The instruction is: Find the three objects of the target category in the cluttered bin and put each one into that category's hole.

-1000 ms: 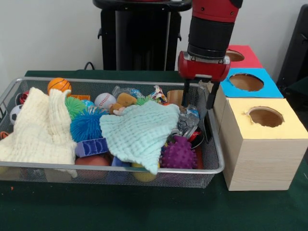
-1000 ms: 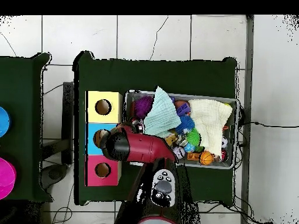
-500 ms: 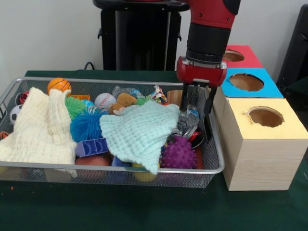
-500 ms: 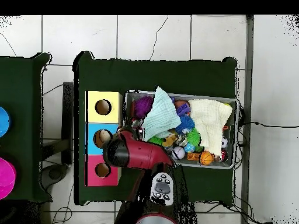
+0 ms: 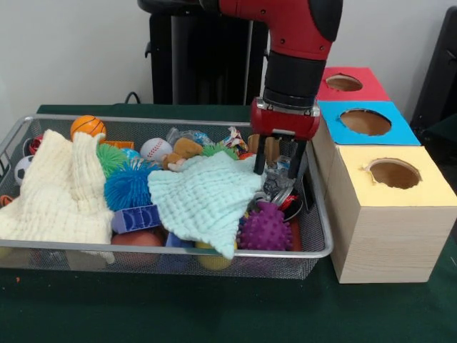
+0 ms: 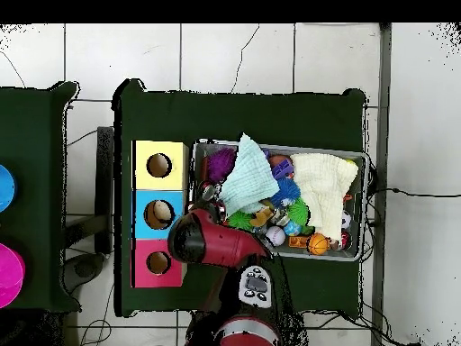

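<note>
My gripper (image 5: pixel 278 166) is open and hangs low in the right end of the wire bin (image 5: pixel 171 251), its two black fingers (image 5: pixel 259 158) straddling a crinkled silver packet (image 5: pixel 277 180). Nothing is held. Just left of it lies a mint cloth (image 5: pixel 207 196), and a purple spiky ball (image 5: pixel 265 229) sits in front. An orange basketball (image 5: pixel 88 126), a baseball (image 5: pixel 155 148) and a brown teddy (image 5: pixel 187 148) lie along the far side. In the overhead view the red arm (image 6: pixel 205 241) covers the gripper at the bin (image 6: pixel 360 207) end nearest the boxes.
Three boxes with round holes stand right of the bin: yellow (image 5: pixel 389 214), blue (image 5: pixel 365 121), red (image 5: pixel 346 82). A cream cloth (image 5: pixel 61 189) covers the bin's left end, beside a blue spiky ball (image 5: pixel 128 186) and a green one (image 5: pixel 111 157).
The gripper has moved left, away from the blue box, and come down further into the bin's right end. It has stayed open.
</note>
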`<state>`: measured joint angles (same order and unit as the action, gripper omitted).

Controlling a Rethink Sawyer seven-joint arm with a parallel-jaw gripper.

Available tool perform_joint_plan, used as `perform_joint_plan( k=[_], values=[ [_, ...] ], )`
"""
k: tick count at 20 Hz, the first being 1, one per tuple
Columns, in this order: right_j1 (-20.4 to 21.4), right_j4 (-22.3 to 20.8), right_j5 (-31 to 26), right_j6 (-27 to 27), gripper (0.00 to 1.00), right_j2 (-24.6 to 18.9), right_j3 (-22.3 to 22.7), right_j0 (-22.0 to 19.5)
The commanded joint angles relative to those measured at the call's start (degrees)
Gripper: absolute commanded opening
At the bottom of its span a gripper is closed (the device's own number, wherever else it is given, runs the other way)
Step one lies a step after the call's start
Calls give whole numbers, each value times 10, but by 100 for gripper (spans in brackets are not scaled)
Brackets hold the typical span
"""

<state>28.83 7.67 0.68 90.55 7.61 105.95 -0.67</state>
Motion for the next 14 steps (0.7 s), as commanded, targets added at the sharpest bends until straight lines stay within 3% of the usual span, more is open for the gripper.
perform_joint_plan(
  k=[1,8,14],
  values=[
    [-48,37,43,175,100,-63,34,-23],
    [-71,56,41,188,100,-92,46,-38],
    [-48,83,12,191,100,-111,74,-41]
  ],
)
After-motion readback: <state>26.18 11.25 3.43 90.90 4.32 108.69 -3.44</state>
